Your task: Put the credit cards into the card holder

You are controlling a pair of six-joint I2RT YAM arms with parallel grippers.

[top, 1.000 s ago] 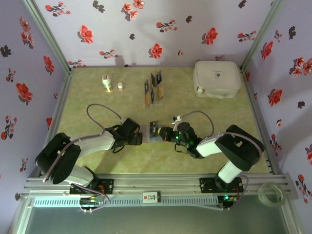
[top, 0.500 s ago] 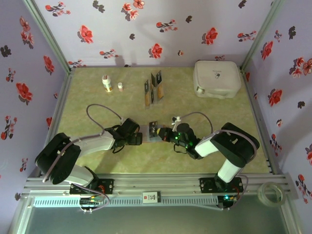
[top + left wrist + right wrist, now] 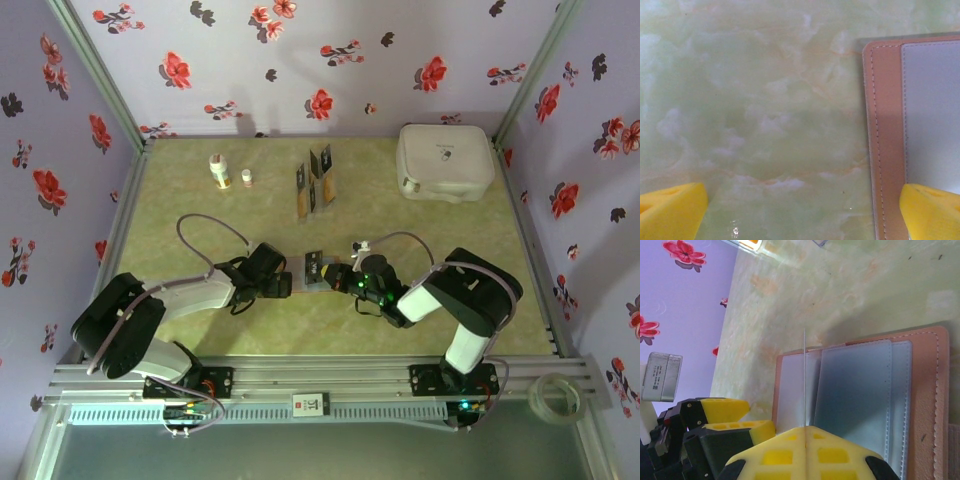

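Green tabletop (image 3: pixel 740 100): left fingers (image 3: pixel 670 207) spread wide, right fingers (image 3: pixel 785 455) pinch credit card (image 3: pixel 804 380) over card holder (image 3: pixel 925 390).

The right arm's bulky black-and-white elbow section (image 3: pixel 470 298) now sits further left than a second ago. It has swung in over the green marbled surface (image 3: pixel 450 225) toward the middle. The right gripper (image 3: pixel 338 275), jaws pinched on the thin dark credit card (image 3: pixel 316 266), has crept slightly left with it, closer over the open reddish-brown leather card holder (image 3: pixel 322 286).
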